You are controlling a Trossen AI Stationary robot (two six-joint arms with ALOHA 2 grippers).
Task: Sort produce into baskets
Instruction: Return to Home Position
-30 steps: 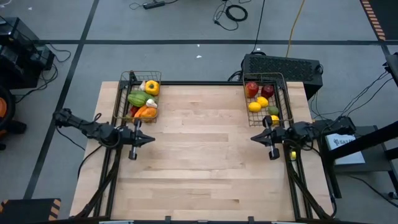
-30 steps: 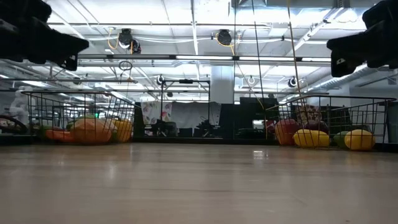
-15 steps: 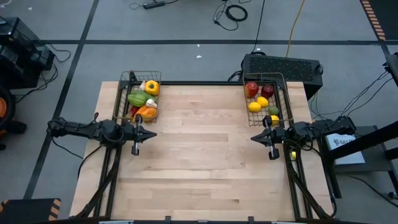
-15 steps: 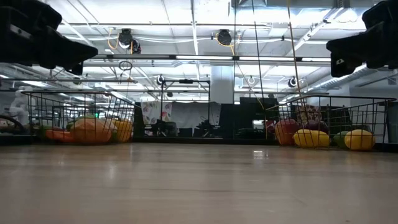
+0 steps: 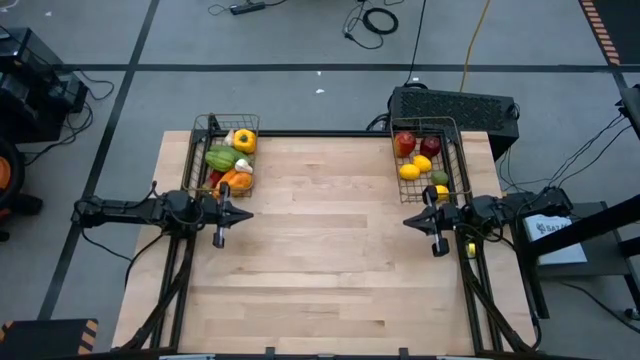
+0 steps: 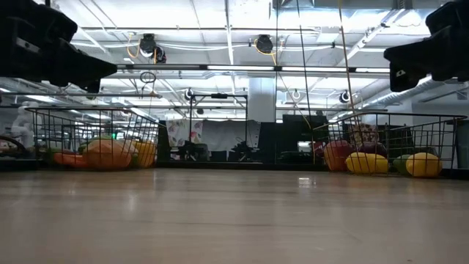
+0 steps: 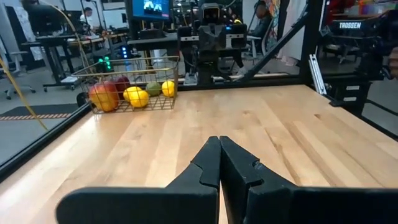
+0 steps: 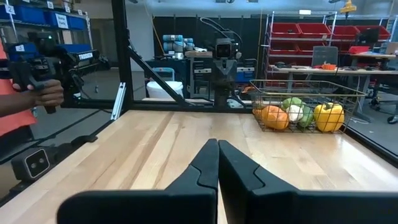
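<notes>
Two wire baskets stand at the table's far corners. The left basket holds a yellow pepper, green squash, an orange pepper and garlic. The right basket holds red apples, lemons and a green fruit. My left gripper is shut and empty above the table's left side, pointing right, just in front of the left basket. My right gripper is shut and empty above the right side, pointing left. Each shows shut in its wrist view: the left gripper, the right gripper.
A black box sits behind the right basket. A person's hand holding a controller shows beyond the table's edge in the right wrist view. Bare wooden tabletop lies between the arms.
My left gripper has shifted a little and dipped slightly. It has stayed shut. The right arm has kept still.
</notes>
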